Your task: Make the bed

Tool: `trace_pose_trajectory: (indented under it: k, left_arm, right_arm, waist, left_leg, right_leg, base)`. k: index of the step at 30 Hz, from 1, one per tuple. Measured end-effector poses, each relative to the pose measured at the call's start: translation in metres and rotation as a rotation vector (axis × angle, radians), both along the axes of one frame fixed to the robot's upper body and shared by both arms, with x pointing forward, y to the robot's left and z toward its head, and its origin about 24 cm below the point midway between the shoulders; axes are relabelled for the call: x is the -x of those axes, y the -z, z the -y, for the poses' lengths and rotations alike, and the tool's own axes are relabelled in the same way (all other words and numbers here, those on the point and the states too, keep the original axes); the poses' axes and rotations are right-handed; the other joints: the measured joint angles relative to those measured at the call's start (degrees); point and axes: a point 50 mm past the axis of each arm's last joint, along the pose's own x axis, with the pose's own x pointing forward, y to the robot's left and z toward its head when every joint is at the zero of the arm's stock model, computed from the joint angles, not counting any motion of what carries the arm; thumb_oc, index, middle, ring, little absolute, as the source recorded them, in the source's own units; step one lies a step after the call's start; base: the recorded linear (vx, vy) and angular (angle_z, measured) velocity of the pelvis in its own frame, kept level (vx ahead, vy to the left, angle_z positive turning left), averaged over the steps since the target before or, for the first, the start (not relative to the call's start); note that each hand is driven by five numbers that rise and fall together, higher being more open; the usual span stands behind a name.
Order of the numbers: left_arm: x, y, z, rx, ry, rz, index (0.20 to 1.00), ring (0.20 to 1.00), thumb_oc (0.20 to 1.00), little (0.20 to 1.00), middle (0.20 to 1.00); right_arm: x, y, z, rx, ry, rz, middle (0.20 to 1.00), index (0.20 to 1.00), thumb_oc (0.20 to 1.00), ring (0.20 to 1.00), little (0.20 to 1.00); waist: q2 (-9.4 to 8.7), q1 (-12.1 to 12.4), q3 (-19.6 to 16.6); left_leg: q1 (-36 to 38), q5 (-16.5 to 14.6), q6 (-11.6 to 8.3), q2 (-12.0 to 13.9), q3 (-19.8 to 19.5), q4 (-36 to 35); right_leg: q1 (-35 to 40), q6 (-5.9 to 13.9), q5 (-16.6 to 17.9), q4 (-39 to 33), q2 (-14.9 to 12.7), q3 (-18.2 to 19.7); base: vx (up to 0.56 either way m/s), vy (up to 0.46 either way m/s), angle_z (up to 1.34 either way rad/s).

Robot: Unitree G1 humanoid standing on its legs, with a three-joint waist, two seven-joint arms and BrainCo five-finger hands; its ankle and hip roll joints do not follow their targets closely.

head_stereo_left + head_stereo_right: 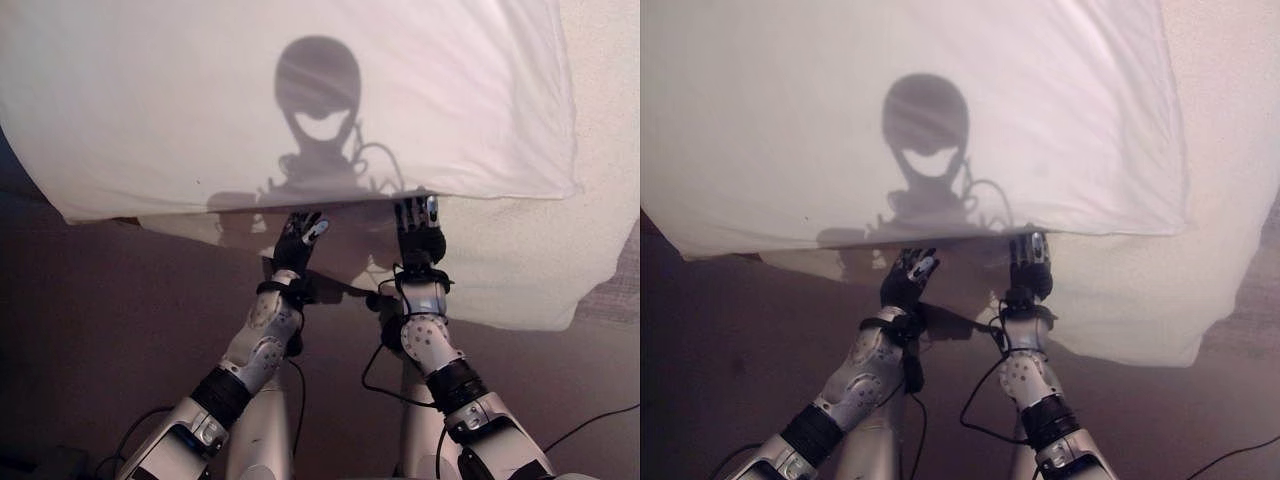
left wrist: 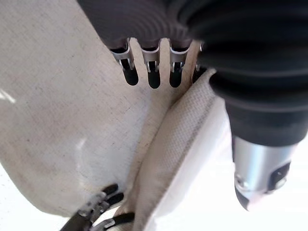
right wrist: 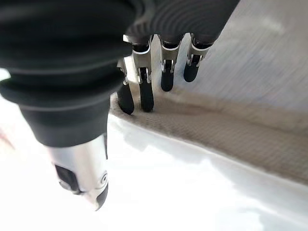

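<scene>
A large smooth white duvet [image 1: 300, 100] lies across the bed, its near edge overhanging just ahead of me. Beneath it a cream textured cover [image 1: 520, 270] hangs down the bed's side. My left hand [image 1: 300, 240] and right hand [image 1: 420, 232] reach side by side up to that near edge, fingertips in view. In the left wrist view the left fingers [image 2: 153, 77] stand straight over the cream cloth, beside a raised fold [image 2: 178, 144]. The right fingers [image 3: 144, 91] are also straight and rest on a textured hem [image 3: 216, 134], with the thumb [image 3: 86, 173] apart over the white duvet.
Dark brownish floor [image 1: 100, 320] runs along the bed's near side. A patch of patterned carpet [image 1: 615, 290] shows at the right. The duvet's right corner [image 1: 570, 185] ends short of the cream cover, which spreads further right.
</scene>
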Motion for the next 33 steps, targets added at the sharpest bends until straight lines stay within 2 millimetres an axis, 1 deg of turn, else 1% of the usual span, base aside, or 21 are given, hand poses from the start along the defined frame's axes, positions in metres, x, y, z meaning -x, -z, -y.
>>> trace_pose_trajectory:
  k: [5, 8, 14, 22, 26, 27, 29, 30, 31, 33]
  left_arm:
    - [0.0, 0.0, -0.002, -0.012, 0.0, 0.002, 1.0, 1.0, 1.0, 1.0, 1.0]
    - [0.0, 0.0, -0.002, -0.01, -0.001, 0.007, 1.0, 1.0, 1.0, 1.0, 1.0]
    - [0.0, -0.001, -0.004, -0.02, 0.007, 0.016, 1.0, 1.0, 1.0, 1.0, 1.0]
    - [0.0, -0.002, -0.007, -0.035, 0.014, 0.028, 1.0, 1.0, 1.0, 1.0, 1.0]
    - [0.0, -0.002, -0.009, -0.04, 0.013, 0.029, 1.0, 1.0, 1.0, 1.0, 1.0]
    - [0.0, -0.002, -0.008, -0.038, 0.017, 0.031, 1.0, 1.0, 1.0, 1.0, 1.0]
    - [0.0, -0.002, -0.008, -0.038, 0.02, 0.032, 1.0, 1.0, 1.0, 1.0, 1.0]
    - [0.0, -0.002, -0.009, -0.044, 0.021, 0.034, 1.0, 1.0, 1.0, 1.0, 1.0]
    - [0.0, -0.003, -0.009, -0.044, 0.025, 0.038, 1.0, 1.0, 1.0, 1.0, 1.0]
    - [0.002, -0.006, -0.009, -0.041, 0.03, 0.049, 1.0, 1.0, 1.0, 1.0, 1.0]
  right_arm:
    - [0.002, -0.004, 0.002, -0.029, 0.018, 0.024, 1.0, 1.0, 1.0, 1.0, 1.0]
    - [0.007, -0.01, 0.003, -0.043, 0.014, 0.081, 1.0, 1.0, 1.0, 1.0, 1.0]
    - [0.011, -0.018, 0.006, -0.07, 0.017, 0.163, 1.0, 1.0, 1.0, 1.0, 1.0]
    - [0.011, -0.018, 0.007, -0.065, 0.019, 0.171, 1.0, 1.0, 1.0, 1.0, 1.0]
    - [0.005, -0.017, 0.011, -0.037, 0.032, 0.144, 1.0, 1.0, 1.0, 1.0, 1.0]
    - [0.0, -0.016, 0.016, 0.012, 0.039, 0.122, 1.0, 1.0, 1.0, 1.0, 1.0]
    - [-0.002, -0.017, 0.021, 0.028, 0.054, 0.115, 1.0, 1.0, 1.0, 1.0, 1.0]
    - [-0.006, -0.019, 0.026, 0.091, 0.066, 0.101, 1.0, 1.0, 1.0, 1.0, 1.0]
    - [-0.008, -0.02, 0.028, 0.104, 0.071, 0.092, 1.0, 1.0, 1.0, 1.0, 1.0]
    - [-0.015, -0.021, 0.032, 0.137, 0.089, 0.066, 1.0, 1.0, 1.0, 1.0, 1.0]
  waist:
    - [0.01, 0.0, 0.0]
    - [0.02, -0.2, 0.0]
    - [0.03, -0.4, 0.0]
    - [0.02, -0.7, 0.0]
    - [0.0, -0.9, 0.0]
    - [0.0, -0.9, 0.0]
    - [0.0, -0.8, 0.0]
    - [-0.01, -0.4, 0.0]
    - [-0.01, -0.6, 0.0]
    - [-0.01, -0.1, 0.0]
  left_leg:
    - [0.0, 0.0, 0.0, 0.0, 0.3, 0.0]
    - [0.0, 0.0, 0.01, 0.0, 0.8, -0.1]
    - [0.0, 0.0, 0.01, 0.1, 0.9, -0.1]
    - [0.0, 0.0, 0.01, 0.1, 0.9, -0.1]
    - [0.0, 0.0, 0.02, 0.1, 0.9, -0.1]
    - [-0.1, 0.0, 0.02, 0.1, 0.9, 0.0]
    - [-0.1, 0.0, 0.02, 0.1, 0.9, 0.0]
    - [-0.1, 0.0, 0.03, 0.1, 0.9, 0.1]
    - [-0.1, 0.0, 0.03, 0.1, 0.9, 0.1]
    - [-0.1, 0.0, 0.03, 0.2, 0.8, 0.1]
  right_leg:
    - [-0.4, 0.0, 0.0, -0.1, 0.0, 0.4]
    - [-0.9, -0.04, 0.0, 0.0, 0.0, 0.9]
    - [-1.0, -0.04, 0.0, 0.0, 0.0, 1.0]
    - [-1.0, -0.04, 0.0, 0.1, 0.0, 1.1]
    - [-1.0, -0.14, 0.1, 0.3, 0.0, 1.1]
    - [-1.0, -0.16, 0.1, 0.3, 0.0, 1.1]
    - [-1.0, -0.16, 0.1, 0.3, 0.0, 1.1]
    - [-1.0, -0.16, 0.1, 0.4, 0.1, 1.1]
    - [-1.0, -0.16, 0.1, 0.3, 0.1, 1.1]
    - [-1.0, -0.16, 0.1, 0.4, 0.1, 1.0]
  base:
    - [0.0, 0.002, -0.02]
    - [0.0, 0.0, -0.05]
    - [0.0, 0.0, 0.0]
    - [0.0, 0.0, 0.0]
    - [0.0, -0.008, 0.0]
    - [0.0, 0.0, 0.0]
    - [0.0, 0.0, 0.0]
    - [0.0, 0.0, 0.0]
    - [0.0, 0.0, 0.0]
    - [0.0, -0.018, 0.0]
